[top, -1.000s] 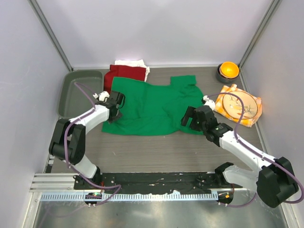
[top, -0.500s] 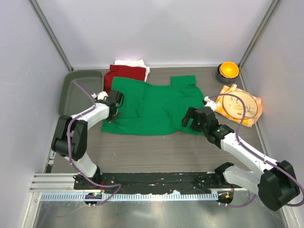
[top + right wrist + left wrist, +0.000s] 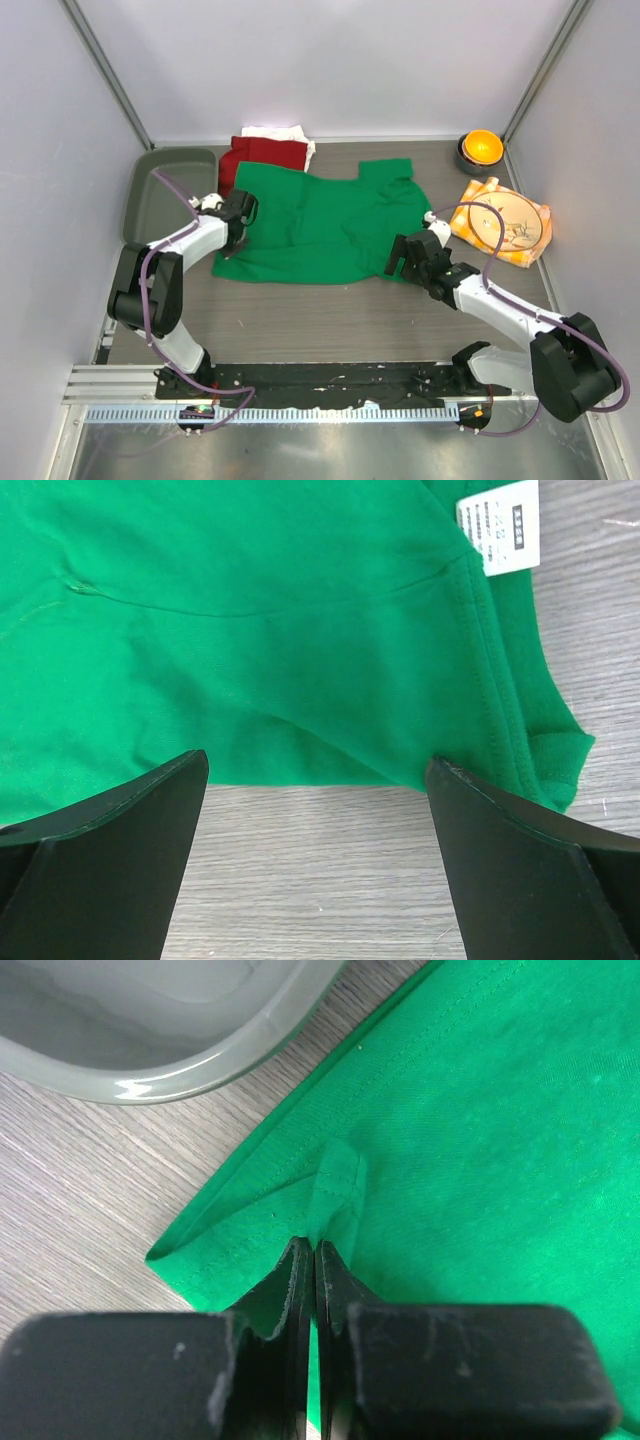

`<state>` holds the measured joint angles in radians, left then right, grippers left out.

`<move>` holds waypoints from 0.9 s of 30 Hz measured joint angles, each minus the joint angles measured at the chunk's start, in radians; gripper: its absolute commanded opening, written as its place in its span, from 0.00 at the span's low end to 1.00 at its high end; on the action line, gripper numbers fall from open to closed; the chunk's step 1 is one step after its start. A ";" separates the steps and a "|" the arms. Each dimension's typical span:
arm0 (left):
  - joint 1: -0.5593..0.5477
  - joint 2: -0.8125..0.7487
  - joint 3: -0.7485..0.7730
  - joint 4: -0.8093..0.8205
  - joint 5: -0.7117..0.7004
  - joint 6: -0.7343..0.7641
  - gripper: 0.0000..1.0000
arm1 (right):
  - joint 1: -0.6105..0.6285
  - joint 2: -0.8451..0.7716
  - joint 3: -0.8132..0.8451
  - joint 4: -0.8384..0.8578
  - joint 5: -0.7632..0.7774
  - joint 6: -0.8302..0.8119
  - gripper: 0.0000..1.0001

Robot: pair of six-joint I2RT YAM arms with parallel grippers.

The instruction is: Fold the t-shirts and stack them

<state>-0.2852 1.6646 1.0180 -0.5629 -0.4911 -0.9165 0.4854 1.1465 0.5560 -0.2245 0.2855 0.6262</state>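
We see the green t-shirt (image 3: 320, 225) spread flat. Grey tray (image 3: 170, 190) sits just left of it. Dark red t-shirt (image 3: 262, 158) touches its far-left corner, with the white t-shirt (image 3: 285, 133) behind that. To its right: checked napkin (image 3: 470, 215) with a round design, and a bowl (image 3: 478, 150) holding something orange. Left gripper (image 3: 313, 1252) is pinched on its left edge. Right gripper (image 3: 318, 770) has jaws wide apart over its near hem.

Grey wood-grain counter (image 3: 330, 310). A green t-shirt (image 3: 320, 225) lies spread across the middle. Touching its back left corner is a folded dark red t-shirt (image 3: 262, 157), with a white t-shirt (image 3: 275, 132) showing behind it. At the back left – a grey tray (image 3: 170, 185). On the right – an orange-yellow checked napkin (image 3: 472, 222), and a small dark bowl (image 3: 463, 158) in the back corner.
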 measured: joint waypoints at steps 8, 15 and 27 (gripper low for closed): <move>0.016 0.005 0.029 -0.018 -0.010 0.000 0.06 | 0.000 0.039 -0.041 0.025 0.035 0.004 0.94; 0.040 0.027 0.048 -0.031 -0.015 0.004 0.16 | -0.005 0.039 -0.044 0.005 0.089 0.029 0.94; 0.052 0.055 0.055 -0.076 -0.050 -0.007 1.00 | -0.010 -0.009 -0.063 -0.079 0.143 0.065 0.94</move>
<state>-0.2329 1.7199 1.0733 -0.6392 -0.5411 -0.9237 0.4755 1.1378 0.4927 -0.3038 0.4286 0.6914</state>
